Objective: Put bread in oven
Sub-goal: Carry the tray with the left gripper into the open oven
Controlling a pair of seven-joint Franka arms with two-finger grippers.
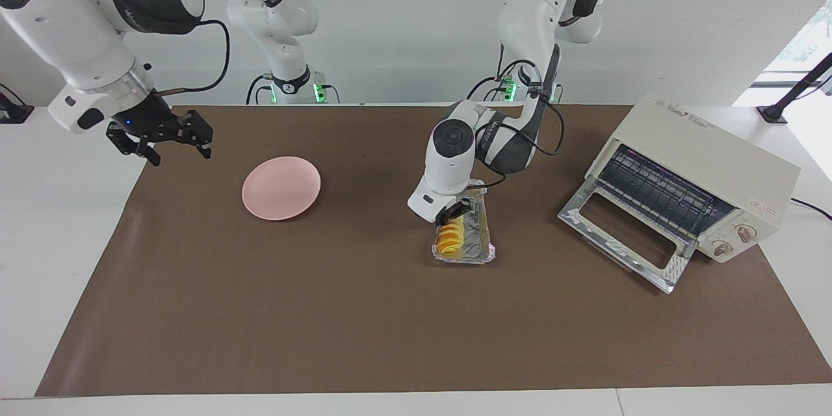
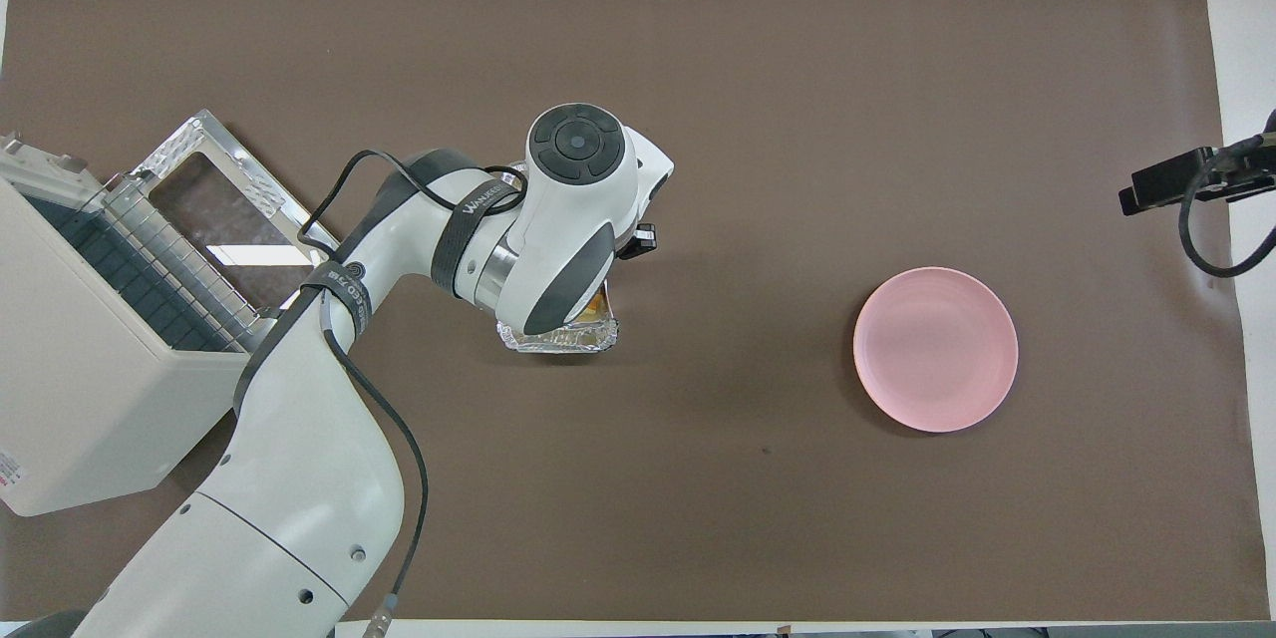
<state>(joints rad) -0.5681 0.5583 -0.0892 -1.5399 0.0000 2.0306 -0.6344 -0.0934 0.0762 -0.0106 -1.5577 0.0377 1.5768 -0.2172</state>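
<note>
The yellow-orange bread (image 1: 450,238) lies in a crinkled silver foil tray (image 1: 480,234) in the middle of the brown mat. My left gripper (image 1: 457,211) is down at the tray, near the middle of one long side. In the overhead view the left arm's wrist hides most of the bread (image 2: 599,304) and the tray (image 2: 558,340). The cream-white oven (image 1: 708,143) stands at the left arm's end of the table with its glass door (image 1: 624,234) folded down open and the wire rack showing. My right gripper (image 1: 164,138) waits, open and empty, raised over the mat's edge at the right arm's end.
An empty pink plate (image 1: 281,188) sits on the mat toward the right arm's end; it also shows in the overhead view (image 2: 935,349). The oven (image 2: 90,399) and its open door (image 2: 224,209) stand beside the left arm. The brown mat (image 1: 325,325) covers the table.
</note>
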